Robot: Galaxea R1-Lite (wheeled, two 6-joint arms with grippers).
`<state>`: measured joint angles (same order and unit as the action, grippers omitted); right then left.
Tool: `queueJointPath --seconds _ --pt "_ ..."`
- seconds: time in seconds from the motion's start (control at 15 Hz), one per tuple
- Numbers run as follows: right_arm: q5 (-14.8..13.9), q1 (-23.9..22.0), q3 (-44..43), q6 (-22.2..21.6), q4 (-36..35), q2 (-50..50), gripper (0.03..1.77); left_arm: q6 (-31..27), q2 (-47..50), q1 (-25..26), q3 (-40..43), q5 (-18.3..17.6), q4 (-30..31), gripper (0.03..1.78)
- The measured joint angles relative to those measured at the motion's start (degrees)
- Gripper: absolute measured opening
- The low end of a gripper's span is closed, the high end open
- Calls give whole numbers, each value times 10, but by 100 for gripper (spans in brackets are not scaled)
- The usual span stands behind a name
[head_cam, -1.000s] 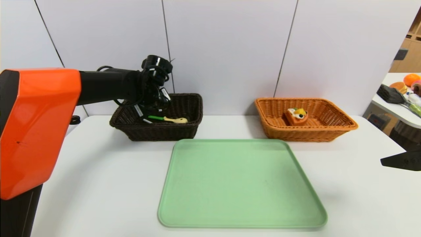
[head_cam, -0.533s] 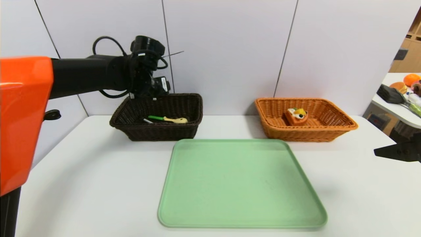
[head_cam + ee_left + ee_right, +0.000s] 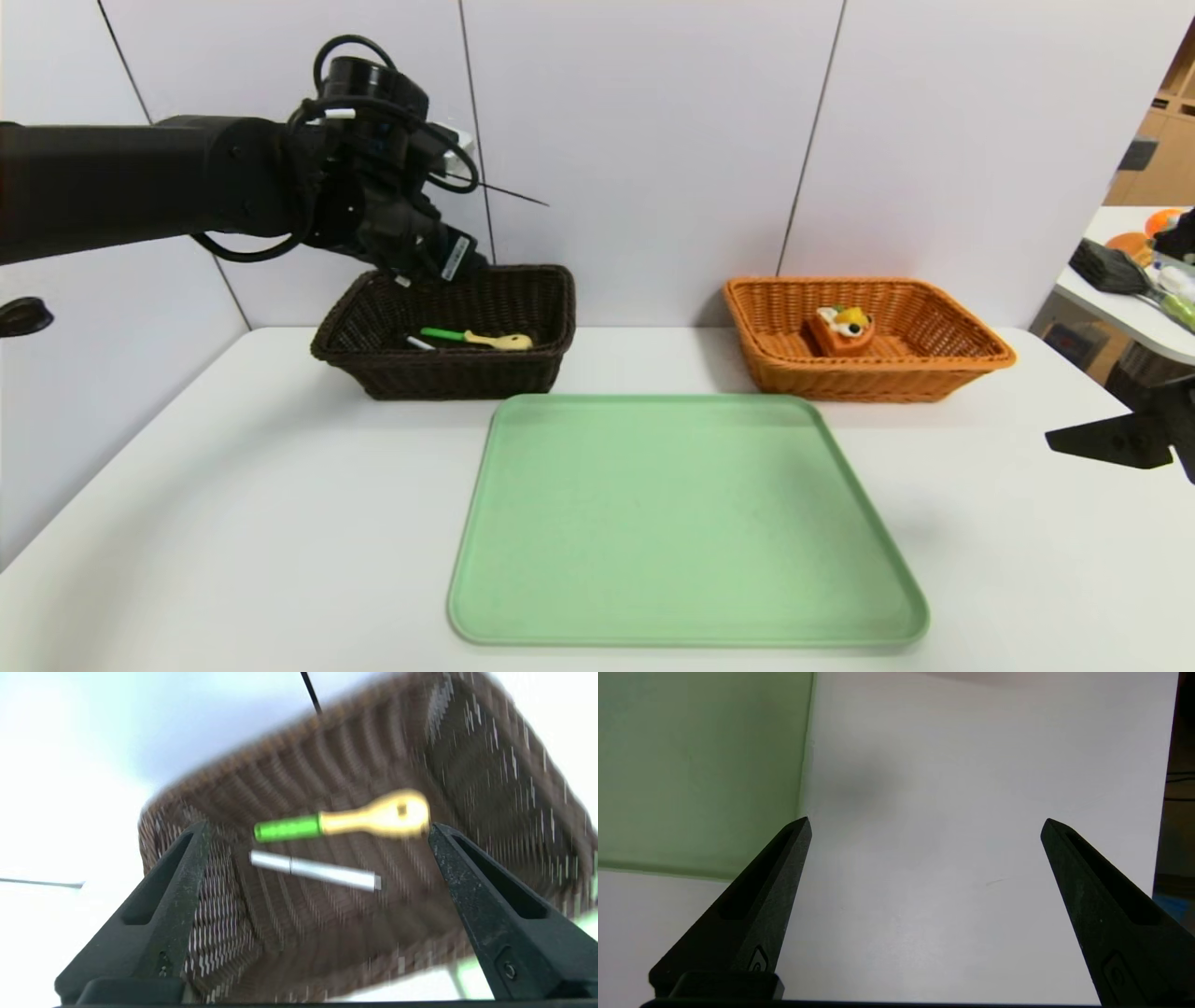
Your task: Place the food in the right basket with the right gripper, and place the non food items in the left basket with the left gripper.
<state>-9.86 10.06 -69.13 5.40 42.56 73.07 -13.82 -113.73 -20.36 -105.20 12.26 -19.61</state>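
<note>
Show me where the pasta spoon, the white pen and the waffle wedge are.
pasta spoon (image 3: pixel 373 816): left wrist view, on its yellow head.
white pen (image 3: pixel 317 871): left wrist view, mid-barrel.
waffle wedge (image 3: pixel 842 331): head view, on its orange side.

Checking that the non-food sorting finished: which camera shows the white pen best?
The left wrist view: the pen lies in full on the dark basket floor beside the pasta spoon. The head view shows only a sliver of it. The right wrist view shows none.

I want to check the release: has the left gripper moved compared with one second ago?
Yes. The left gripper has risen out of the left basket to above its back rim, leaving the spoon and pen inside.
</note>
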Motion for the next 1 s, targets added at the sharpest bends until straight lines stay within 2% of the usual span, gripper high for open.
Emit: queueJointPath --seconds 0.13,0.33,0.47,0.6,0.87,1.0 --pt "1 -1 -6 25 1 11 170 -8 35 0 56 -7 -7 166" --pt "2 -1 -33 28 12 42 170 0 100 0 138 -8 -39 167" --pt "3 -3 -53 27 31 59 170 28 146 0 178 -3 -66 167" --pt "1 -6 -69 26 43 69 170 56 196 0 214 9 -83 168" --pt "-4 -10 -76 18 54 70 170 108 286 2 297 68 -84 169" --pt "-3 -14 -73 4 70 59 170 126 322 22 331 73 -84 169"
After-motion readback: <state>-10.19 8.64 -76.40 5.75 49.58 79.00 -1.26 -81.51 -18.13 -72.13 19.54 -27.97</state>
